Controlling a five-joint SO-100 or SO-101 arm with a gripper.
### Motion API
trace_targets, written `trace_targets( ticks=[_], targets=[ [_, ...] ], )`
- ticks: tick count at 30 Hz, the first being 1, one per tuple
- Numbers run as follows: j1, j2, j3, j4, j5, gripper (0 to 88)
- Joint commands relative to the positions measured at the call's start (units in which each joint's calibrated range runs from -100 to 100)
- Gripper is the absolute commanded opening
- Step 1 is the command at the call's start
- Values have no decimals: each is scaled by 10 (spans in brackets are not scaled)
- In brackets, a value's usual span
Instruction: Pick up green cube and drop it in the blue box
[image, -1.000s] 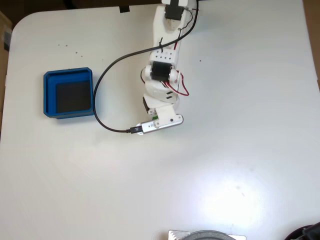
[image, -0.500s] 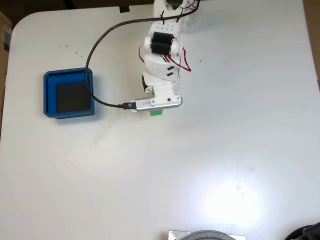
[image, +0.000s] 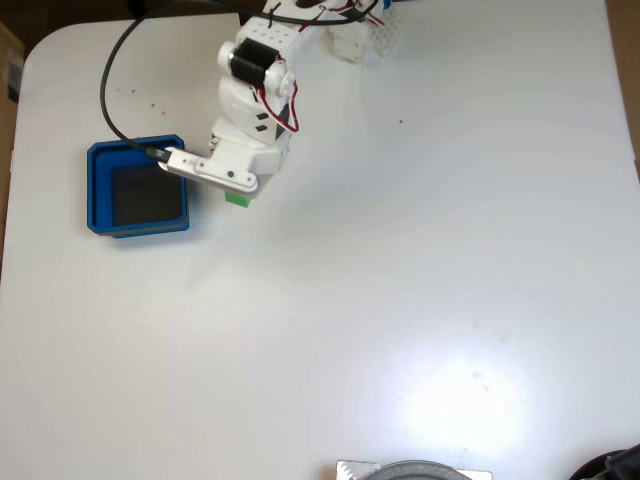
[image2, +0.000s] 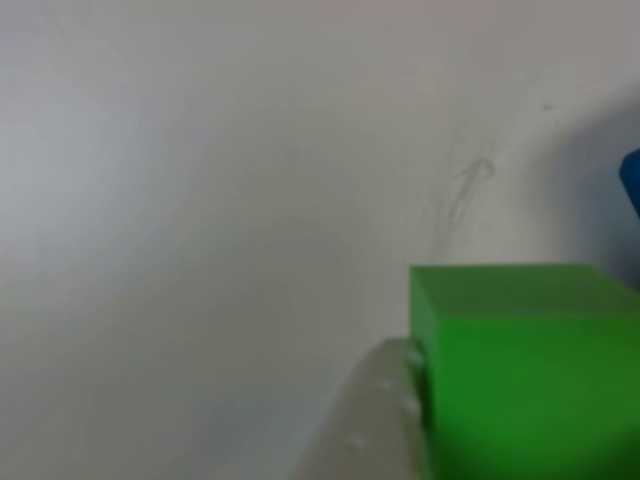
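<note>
One smooth green cube (image: 238, 199) is gripped in the closed hand (image: 236, 192), just right of the one blue box (image: 137, 186), square with thick walls, on the white bench (image: 420, 280).

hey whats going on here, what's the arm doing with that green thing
A white robot arm is carrying a small bright green cube in its gripper above the white table. In the fixed view the cube sits just right of the shallow blue box with a dark floor, not yet over it. The close-up other view shows the cube pressed against a pale finger, with the box's blue edge at the right.
</note>
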Motion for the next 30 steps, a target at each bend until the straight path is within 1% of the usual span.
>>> trace_targets(
  ticks=[1, 14, 22, 30],
  targets=[
    [27, -66, -36, 4, -18, 27],
    [99, -61, -38, 3, -74, 27],
    [110, -60, -37, -4, -76, 27],
    [145, -59, -36, -2, -76, 27]
  ],
)
